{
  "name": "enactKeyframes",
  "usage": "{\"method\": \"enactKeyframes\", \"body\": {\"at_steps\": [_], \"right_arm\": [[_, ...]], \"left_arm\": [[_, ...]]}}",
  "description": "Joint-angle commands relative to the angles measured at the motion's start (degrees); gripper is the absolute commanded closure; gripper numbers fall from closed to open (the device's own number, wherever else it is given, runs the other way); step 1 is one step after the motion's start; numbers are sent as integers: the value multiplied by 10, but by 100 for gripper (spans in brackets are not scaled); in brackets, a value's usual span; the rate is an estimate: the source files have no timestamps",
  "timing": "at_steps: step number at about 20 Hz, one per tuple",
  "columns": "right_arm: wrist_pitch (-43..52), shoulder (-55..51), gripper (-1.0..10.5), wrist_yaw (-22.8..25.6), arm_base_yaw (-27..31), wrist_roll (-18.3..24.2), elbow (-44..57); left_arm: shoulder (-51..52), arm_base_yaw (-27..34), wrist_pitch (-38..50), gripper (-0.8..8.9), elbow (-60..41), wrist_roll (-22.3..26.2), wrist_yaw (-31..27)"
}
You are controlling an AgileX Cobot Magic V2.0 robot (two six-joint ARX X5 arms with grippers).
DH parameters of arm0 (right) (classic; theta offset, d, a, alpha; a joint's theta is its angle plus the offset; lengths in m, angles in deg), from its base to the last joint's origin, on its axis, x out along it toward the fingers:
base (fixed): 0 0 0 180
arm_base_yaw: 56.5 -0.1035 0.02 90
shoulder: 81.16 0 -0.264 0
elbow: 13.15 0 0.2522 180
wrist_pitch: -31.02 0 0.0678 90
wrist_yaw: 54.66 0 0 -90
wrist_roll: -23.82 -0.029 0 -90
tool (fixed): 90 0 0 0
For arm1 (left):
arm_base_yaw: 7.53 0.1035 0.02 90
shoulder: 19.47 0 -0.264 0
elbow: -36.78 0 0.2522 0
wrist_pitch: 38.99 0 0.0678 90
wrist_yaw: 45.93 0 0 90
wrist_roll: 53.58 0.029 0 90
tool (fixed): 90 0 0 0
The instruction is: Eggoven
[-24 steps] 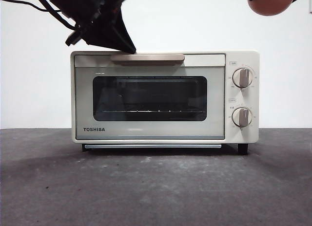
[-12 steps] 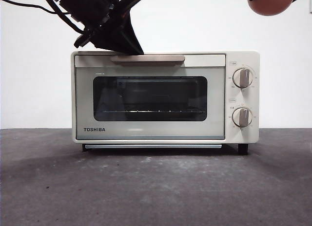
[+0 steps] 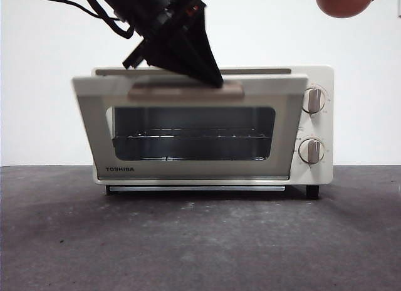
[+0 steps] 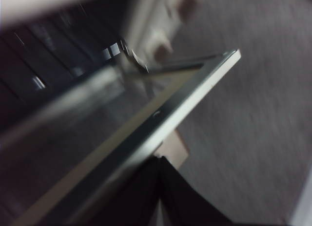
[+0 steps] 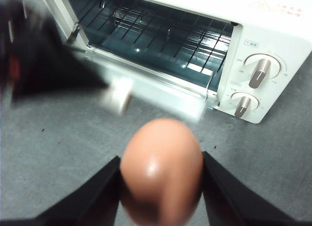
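- Plain white wall [image 3: 50, 115] behind; dark grey matte worktop [image 3: 200, 241] carries everything.
- Cream boxy TOSHIBA toaster oven [image 3: 316, 125] stands on the worktop, centre of the front view, front face toward the camera.
- Oven door with dark glass window [image 3: 193, 133] is tilted outward from the top, partly open, hinged at its lower edge; wire rack [image 3: 188, 136] shows through the glass.
- Two round white-faced knobs, one above the other, on the oven's right panel: upper knob [image 3: 314, 100], lower knob [image 3: 311, 151].
- Left gripper [image 3: 214, 83], black, comes down from upper left in the front view with its tip on the beige bar handle [image 3: 235, 90] at the door's top edge.
- Left wrist view is blurred: black jaws meet in a narrow point against the door edge [image 4: 195, 99], a bit of beige handle [image 4: 173, 149] just beside them. They do not clamp the handle, only hook it.
- Right gripper [image 5: 161, 187] is high at the top right corner of the front view, above and to the right of the oven, well apart from it.
- Its jaws are closed around a small smooth reddish-brown egg [image 5: 162, 170], one black jaw on each side; the egg is in the air, clear of the worktop.
- Right wrist view looks down on the open oven cavity [image 5: 156, 36] and the rack inside.
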Motion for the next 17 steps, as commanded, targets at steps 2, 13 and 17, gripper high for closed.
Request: {"method": "enactKeyframes", "body": {"at_steps": [2,13,17], "right_arm": [[9,3,944,2,-2,4,-9],[36,47,944,-12,16,4,-9],[102,107,944,-65,29,3,-9]], "left_arm": [[-18,-25,-24,806,0,5,-12],[90,-16,-83,806,0,4,-12],[183,61,-130,806,-5,9,-12]]}}
